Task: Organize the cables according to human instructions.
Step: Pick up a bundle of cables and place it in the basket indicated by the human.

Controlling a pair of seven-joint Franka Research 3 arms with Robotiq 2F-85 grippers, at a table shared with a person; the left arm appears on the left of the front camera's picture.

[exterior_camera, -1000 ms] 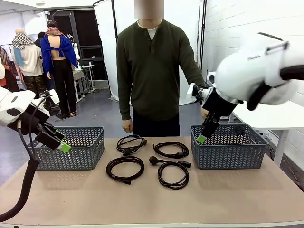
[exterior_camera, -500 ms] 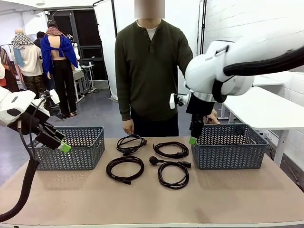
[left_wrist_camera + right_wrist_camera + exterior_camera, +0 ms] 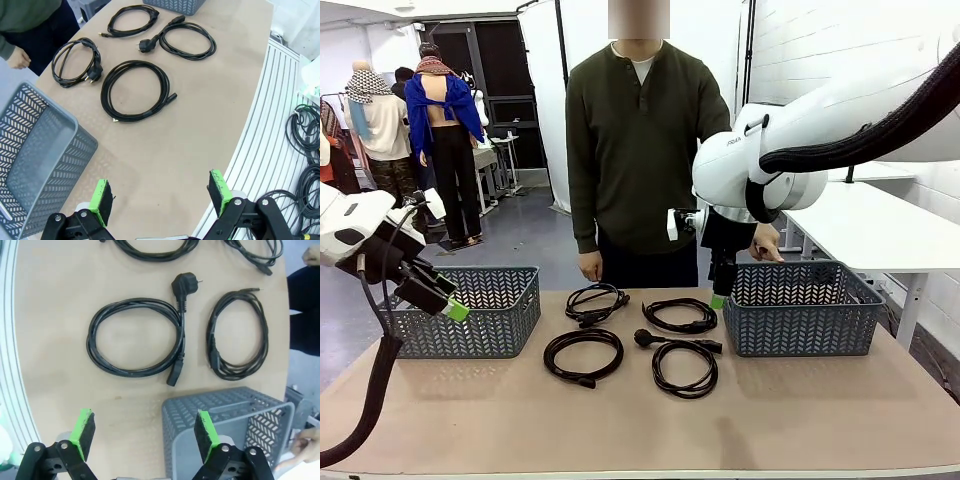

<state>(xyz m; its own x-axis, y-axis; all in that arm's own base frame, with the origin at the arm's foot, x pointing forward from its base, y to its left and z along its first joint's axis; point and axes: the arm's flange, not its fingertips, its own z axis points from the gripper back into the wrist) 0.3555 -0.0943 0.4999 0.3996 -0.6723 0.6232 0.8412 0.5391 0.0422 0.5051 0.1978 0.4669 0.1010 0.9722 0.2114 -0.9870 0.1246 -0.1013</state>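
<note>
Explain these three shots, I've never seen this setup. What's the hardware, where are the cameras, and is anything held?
Two white robot arms work at a table, with a person standing on the far side. The wide shot comes from a fixed camera between the arms. The other two come from a camera on each wrist, looking down along that arm's two green-padded fingers: the left pincer and the right pincer. Four coiled black cables lie loose on the table, between two grey baskets. Each pincer hangs near one basket. Both are open and hold nothing.
</note>
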